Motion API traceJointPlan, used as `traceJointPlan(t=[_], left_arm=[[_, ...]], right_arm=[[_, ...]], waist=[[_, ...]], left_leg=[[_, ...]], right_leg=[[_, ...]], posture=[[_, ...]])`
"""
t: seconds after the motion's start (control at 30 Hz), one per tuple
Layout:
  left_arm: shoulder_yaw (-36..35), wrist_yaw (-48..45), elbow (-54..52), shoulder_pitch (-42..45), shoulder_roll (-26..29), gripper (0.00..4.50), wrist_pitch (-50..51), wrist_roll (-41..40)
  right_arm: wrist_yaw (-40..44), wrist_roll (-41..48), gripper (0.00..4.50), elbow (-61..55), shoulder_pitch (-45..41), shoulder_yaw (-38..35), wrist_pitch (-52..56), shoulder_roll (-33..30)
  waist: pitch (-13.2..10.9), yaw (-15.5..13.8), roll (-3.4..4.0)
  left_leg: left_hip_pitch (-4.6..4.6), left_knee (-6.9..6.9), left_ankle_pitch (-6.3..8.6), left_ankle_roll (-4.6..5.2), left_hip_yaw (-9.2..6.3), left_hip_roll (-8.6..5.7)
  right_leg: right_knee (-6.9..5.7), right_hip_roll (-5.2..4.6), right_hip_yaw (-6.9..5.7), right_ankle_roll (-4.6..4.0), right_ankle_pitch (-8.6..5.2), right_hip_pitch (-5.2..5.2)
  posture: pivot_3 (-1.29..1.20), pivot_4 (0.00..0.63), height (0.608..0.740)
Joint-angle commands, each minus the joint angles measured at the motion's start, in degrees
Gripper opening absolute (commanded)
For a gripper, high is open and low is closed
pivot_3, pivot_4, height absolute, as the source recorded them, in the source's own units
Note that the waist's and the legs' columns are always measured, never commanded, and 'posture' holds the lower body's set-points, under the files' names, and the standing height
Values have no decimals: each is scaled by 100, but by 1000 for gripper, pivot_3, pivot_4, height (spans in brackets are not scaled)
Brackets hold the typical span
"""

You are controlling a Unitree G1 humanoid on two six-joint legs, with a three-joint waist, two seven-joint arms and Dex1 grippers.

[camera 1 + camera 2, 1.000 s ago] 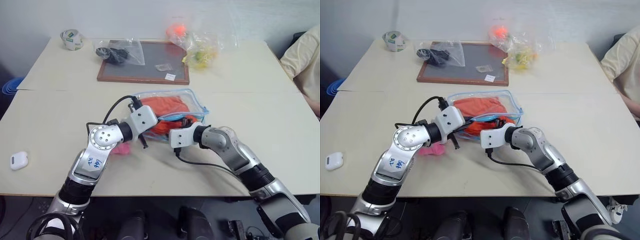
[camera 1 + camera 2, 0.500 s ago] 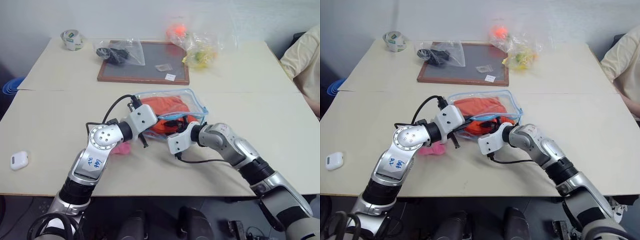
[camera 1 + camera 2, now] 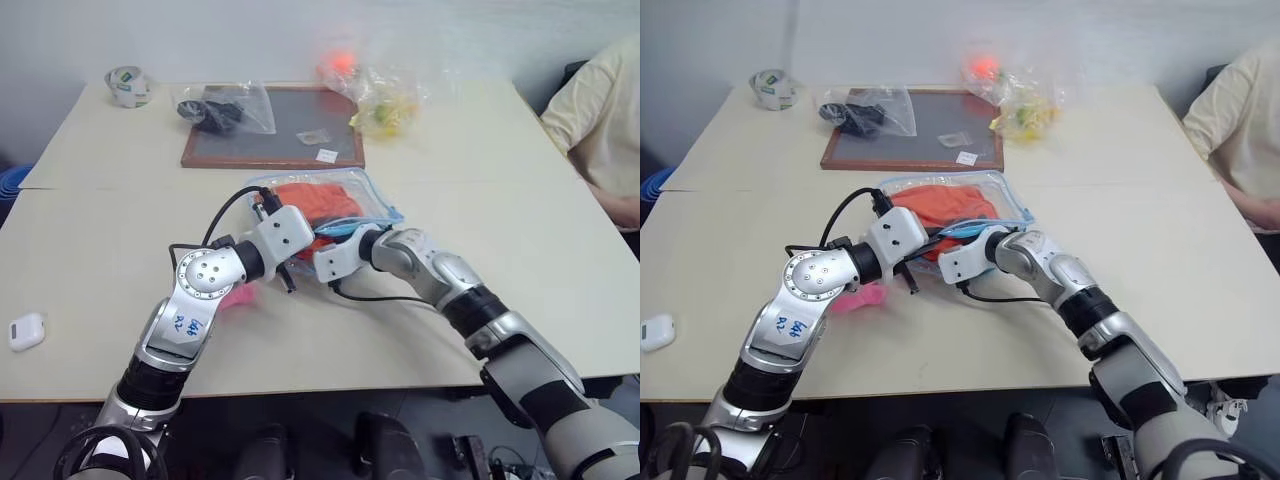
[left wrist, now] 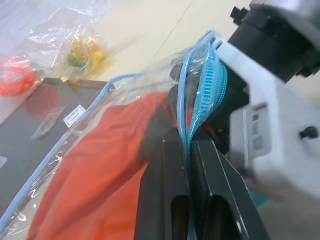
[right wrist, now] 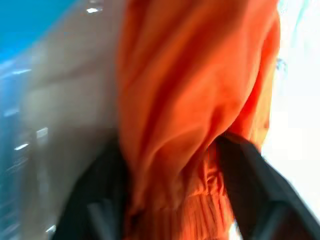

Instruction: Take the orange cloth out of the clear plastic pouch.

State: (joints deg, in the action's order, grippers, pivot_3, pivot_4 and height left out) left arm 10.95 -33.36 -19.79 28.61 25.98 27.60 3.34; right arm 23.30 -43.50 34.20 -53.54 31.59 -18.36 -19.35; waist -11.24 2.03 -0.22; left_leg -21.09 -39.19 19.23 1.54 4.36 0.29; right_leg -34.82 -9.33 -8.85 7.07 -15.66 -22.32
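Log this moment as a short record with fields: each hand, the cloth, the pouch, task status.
left hand: shut on the blue-trimmed edge of the clear plastic pouch, holding it at the opening
right hand: inside the pouch mouth, fingers spread on either side of a fold of the orange cloth
orange cloth: inside the pouch
pouch: lying on the table
status: cloth not yet pulled out
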Motion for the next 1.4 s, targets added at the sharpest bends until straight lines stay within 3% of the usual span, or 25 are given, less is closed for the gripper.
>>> traceJointPlan(t=[0.03, 0.1, 0.4, 0.63, 0.93, 1.0, 1.17, 1.3, 1.4], left_arm=[[-63, 2, -352, 67, 30, 119, -20, -26], [-100, 14, -369, 48, 47, 119, 17, -26], [-544, 390, -77, 106, -298, 119, 471, -289], [-772, 609, 373, 327, -457, 119, 522, -411], [-481, 560, 384, 225, -384, 119, 277, -304], [-383, 538, 371, 190, -354, 119, 217, -255], [-222, 520, 379, 146, -265, 119, 73, -168], [-95, 332, 325, -10, 39, 119, -236, -45], [-131, 49, 156, -240, 379, 119, -461, -77]], right_arm=[[12, -96, 3647, 638, 207, 270, 106, 173], [99, -42, 3363, 606, 262, 274, 20, 142], [773, 548, 105, -580, 718, -93, 72, -175], [1447, 761, 48, -1921, 1121, -378, 338, -717], [1955, 1530, 48, -2490, 1446, -787, 1055, -680], [2460, 2061, 48, -3008, 1549, -981, 1411, -758], [3970, 3947, 48, -4546, 1756, -1908, 3450, -1228], [5383, 6030, 48, -5268, 1849, -3307, 4935, -2445], [6005, 6821, 48, -4848, 1802, -4175, 5437, -3442]], waist=[[11, 13, -3], [17, 6, -3], [17, -57, -3], [16, -64, -1], [15, -98, -2], [15, -120, -2], [12, -206, 2], [4, -283, 14], [-2, -328, 18]], left_leg=[[2, 0, -2, -3, 0, 3], [5, 0, -4, -7, 0, 8], [-11, 2, -4, -7, -2, 5], [-23, 1, -4, -6, -19, -3], [-24, 2, -4, -6, -19, -6], [-26, 2, -4, -6, -19, -6], [-32, 2, -3, -4, -21, -6], [-39, -1, 1, 6, -28, -11], [-45, 1, 8, 18, -28, -12]], right_leg=[[-4, 1, 0, -2, -1, 0], [-9, 4, 1, -5, -2, 0], [-3, 2, 0, -6, -3, -9], [5, -1, -9, -6, -3, -9], [6, -2, -10, -5, -3, -9], [7, -3, -11, -5, -3, -9], [9, -2, -13, -5, -3, -13], [16, -7, -19, -3, -1, -12], [32, -10, -22, -2, 0, -12]], posture=[[0, 150, 740], [0, 150, 740], [0, 150, 740], [0, 150, 740], [0, 150, 740], [0, 150, 740], [0, 150, 740], [0, 150, 740], [0, 150, 740]])
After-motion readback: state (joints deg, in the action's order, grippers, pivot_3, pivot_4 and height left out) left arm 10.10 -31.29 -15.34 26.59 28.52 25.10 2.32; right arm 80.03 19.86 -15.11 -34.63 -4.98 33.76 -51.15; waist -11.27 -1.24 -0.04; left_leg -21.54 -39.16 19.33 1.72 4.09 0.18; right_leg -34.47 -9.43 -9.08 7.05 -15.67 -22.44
